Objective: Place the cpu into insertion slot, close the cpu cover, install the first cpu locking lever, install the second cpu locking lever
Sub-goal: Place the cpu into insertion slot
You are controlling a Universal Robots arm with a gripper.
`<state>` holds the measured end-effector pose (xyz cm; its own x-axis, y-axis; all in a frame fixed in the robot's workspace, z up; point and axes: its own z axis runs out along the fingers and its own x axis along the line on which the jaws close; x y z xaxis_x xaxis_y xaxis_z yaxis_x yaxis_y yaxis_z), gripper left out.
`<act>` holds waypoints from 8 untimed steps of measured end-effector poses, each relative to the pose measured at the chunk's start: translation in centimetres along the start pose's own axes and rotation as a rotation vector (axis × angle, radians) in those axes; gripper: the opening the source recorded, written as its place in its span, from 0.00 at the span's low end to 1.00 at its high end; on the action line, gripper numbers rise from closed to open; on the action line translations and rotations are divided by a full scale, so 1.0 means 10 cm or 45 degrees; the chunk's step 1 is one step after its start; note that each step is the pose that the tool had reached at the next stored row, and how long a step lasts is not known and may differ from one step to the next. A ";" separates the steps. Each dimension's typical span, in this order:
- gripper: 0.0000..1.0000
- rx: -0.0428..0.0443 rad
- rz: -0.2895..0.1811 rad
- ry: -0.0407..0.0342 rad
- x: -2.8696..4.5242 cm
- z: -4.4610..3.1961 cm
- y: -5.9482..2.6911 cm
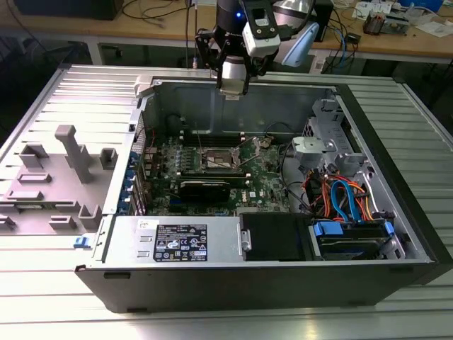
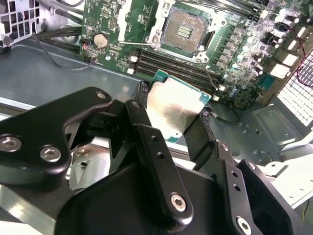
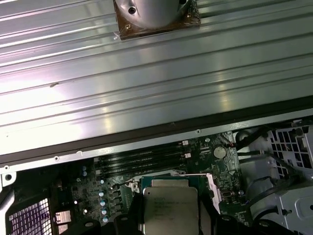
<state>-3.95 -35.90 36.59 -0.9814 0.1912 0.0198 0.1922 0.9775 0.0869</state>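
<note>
My gripper is shut on the cpu, a flat square chip with a silvery top and green edge, clamped between two black fingers. In the first wrist view the cpu hangs over the board. The exterior view has the gripper just above the case's back wall. Below and apart from it, the insertion slot lies uncovered with its dark contact field showing; it is also seen in the exterior view. The cpu cover seems swung back at the slot's edge. Thin wire levers stand free beside the slot.
Long black memory slots run beside the socket. A black heatsink-like block lies nearer the front. Drive cage and coloured cables are at the exterior view's right. A grey fixture sits on the ribbed table at the left.
</note>
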 end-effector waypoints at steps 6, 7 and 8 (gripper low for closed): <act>0.55 -0.001 0.058 -0.0050 -0.006 0.008 -0.031; 0.55 -0.001 0.064 -0.0055 -0.006 0.009 -0.032; 0.55 -0.001 0.065 -0.0056 -0.007 0.009 -0.033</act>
<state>-3.95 -36.22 36.47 -0.9703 0.2409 0.0199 0.2417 0.9665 0.0868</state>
